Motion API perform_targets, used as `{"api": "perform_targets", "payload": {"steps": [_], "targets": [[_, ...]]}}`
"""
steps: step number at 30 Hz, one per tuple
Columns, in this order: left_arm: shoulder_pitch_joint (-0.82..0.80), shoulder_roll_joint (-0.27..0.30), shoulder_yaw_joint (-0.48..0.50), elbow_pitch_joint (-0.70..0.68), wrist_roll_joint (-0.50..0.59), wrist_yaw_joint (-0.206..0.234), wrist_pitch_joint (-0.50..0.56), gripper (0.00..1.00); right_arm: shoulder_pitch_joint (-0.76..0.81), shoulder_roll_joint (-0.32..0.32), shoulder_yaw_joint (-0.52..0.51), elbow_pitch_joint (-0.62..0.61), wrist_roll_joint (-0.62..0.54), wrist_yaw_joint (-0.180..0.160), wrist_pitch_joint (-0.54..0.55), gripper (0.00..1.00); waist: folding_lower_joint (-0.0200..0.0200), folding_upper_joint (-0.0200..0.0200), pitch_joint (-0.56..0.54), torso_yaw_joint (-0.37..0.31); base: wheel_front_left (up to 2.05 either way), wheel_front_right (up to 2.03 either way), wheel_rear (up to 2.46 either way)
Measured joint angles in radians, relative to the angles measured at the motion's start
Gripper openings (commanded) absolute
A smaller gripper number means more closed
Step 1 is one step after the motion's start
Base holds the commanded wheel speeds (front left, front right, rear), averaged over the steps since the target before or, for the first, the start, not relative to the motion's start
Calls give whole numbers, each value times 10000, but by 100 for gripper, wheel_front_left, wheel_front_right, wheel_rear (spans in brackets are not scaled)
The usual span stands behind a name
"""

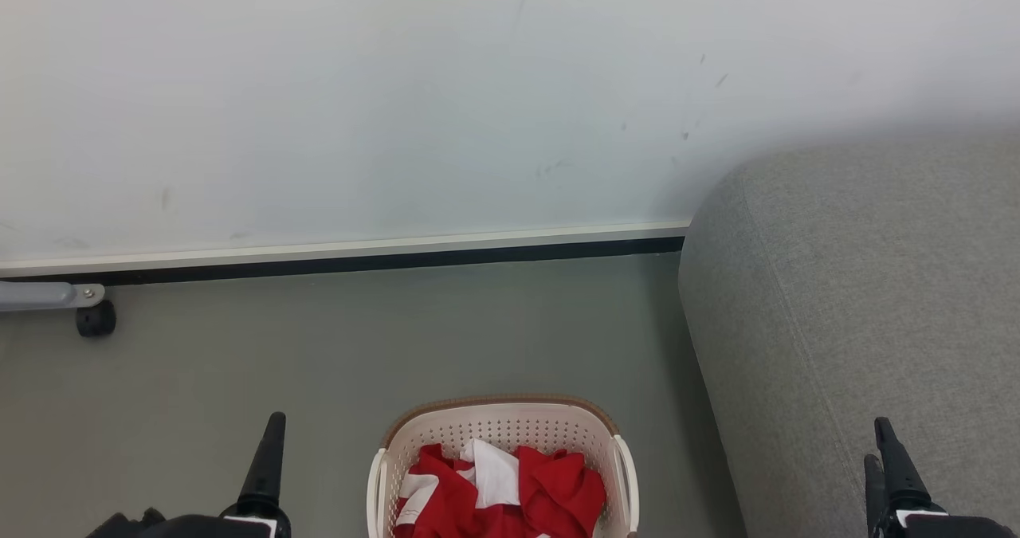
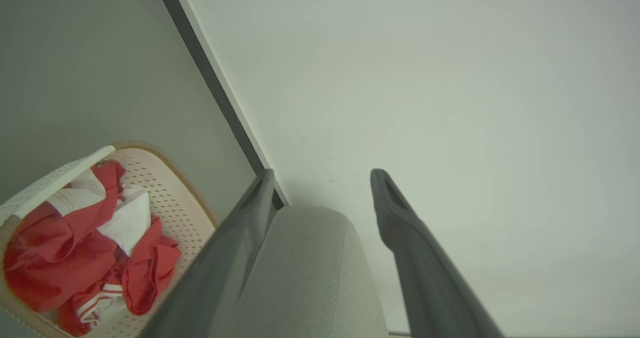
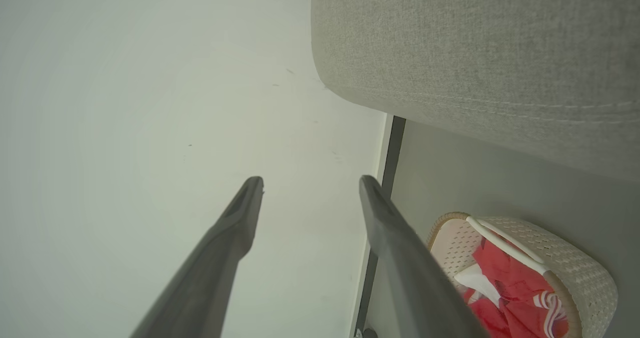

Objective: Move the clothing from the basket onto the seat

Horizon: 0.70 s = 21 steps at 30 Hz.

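Not started yet. The red clothing (image 1: 498, 482) sits bunched in the basket (image 1: 502, 412) on the floor (image 1: 319, 347) beside the sofa (image 1: 861, 299), and there's none on the sofa that I can see. Left gripper (image 2: 324, 174) and right gripper (image 3: 311, 180) are both spread apart and empty, so the whole pile is left to move.

The basket (image 1: 502, 430) is perforated matt plastic with a woven-look rim. The clothing (image 1: 510, 490) is soft crumpled cloth. The seat (image 1: 861, 299) is coarse woven fabric.
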<state>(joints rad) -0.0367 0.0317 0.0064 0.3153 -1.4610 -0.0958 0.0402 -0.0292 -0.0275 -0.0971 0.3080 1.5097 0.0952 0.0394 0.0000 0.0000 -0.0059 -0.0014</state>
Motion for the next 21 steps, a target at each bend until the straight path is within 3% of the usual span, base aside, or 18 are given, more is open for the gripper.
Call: {"api": "perform_targets", "payload": {"steps": [12, 21], "targets": [[-228, 167, -581, -242, 1981, 439, -437, 100, -1, -21, 299, -493, -2065, -433, -431, 100, 0, 0, -13, -16, 0, 0, 0], [-375, 385, -928, -339, 3657, 706, -771, 100, -6, -389, 894, -811, -4042, -679, -775, 100, 1, 0, -19, -30, 0, 0, 0]]}}
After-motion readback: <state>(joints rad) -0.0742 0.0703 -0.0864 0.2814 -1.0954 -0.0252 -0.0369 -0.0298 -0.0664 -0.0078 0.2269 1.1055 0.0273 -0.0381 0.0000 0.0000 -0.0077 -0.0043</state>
